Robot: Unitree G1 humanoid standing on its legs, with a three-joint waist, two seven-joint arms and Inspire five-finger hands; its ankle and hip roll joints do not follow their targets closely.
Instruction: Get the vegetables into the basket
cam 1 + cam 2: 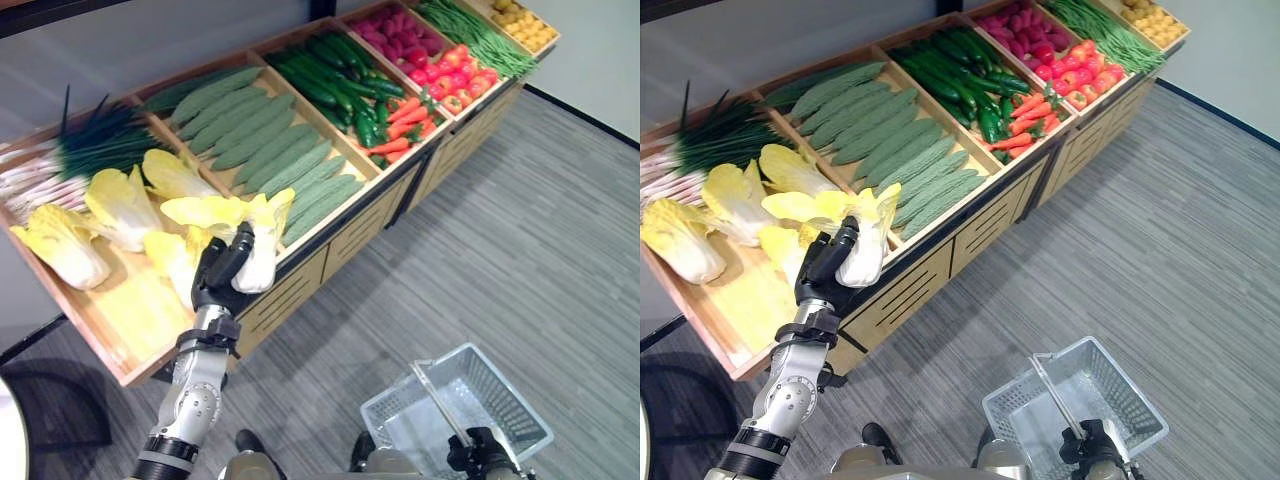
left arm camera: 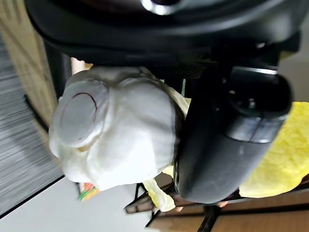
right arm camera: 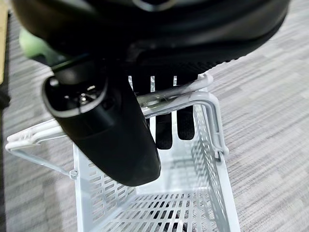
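Note:
My left hand (image 1: 222,272) is shut on a napa cabbage (image 1: 262,247) with a white base and yellow leaves, at the front edge of the wooden stand's cabbage bin (image 1: 120,330). In the left wrist view the cabbage's white base (image 2: 116,130) sits between the thumb and the fingers (image 2: 227,145). Other cabbages (image 1: 62,245) lie in the bin behind it. My right hand (image 1: 482,452) is low at the right, curled round the handle (image 3: 193,99) of a pale grey plastic basket (image 1: 505,400), which is empty and close above the floor.
The long slanted wooden stand (image 1: 340,235) runs from the left to the far right. Its bins hold green onions (image 1: 90,145), pale green gourds (image 1: 270,150), dark cucumbers (image 1: 335,75), carrots (image 1: 405,125), red tomatoes, apples and green beans (image 1: 475,35). Grey carpet (image 1: 560,250) spreads before it.

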